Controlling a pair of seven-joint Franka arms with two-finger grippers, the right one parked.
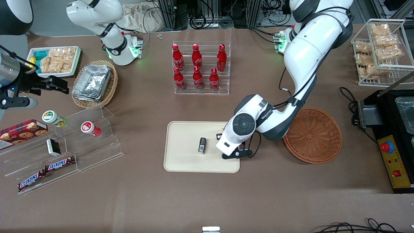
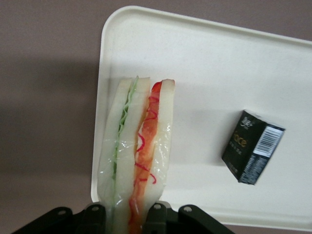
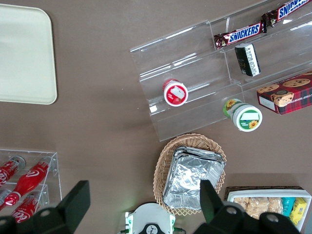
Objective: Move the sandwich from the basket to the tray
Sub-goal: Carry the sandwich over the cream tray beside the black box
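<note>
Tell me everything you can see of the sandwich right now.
The sandwich is a wedge of pale white bread in clear wrap, with green shreds in one seam and red filling in the other. The gripper is shut on one end, holding it over the tray rim, beside a small black box. The front view hides it.

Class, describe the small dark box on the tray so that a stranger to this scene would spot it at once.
Find the cream tray in the middle of the table, nearer the front camera than the rack of red bottles. The small box lies on it, beside the gripper shut on the sandwich. It is black with a white barcode panel, the only dark thing lying on the tray.
</note>
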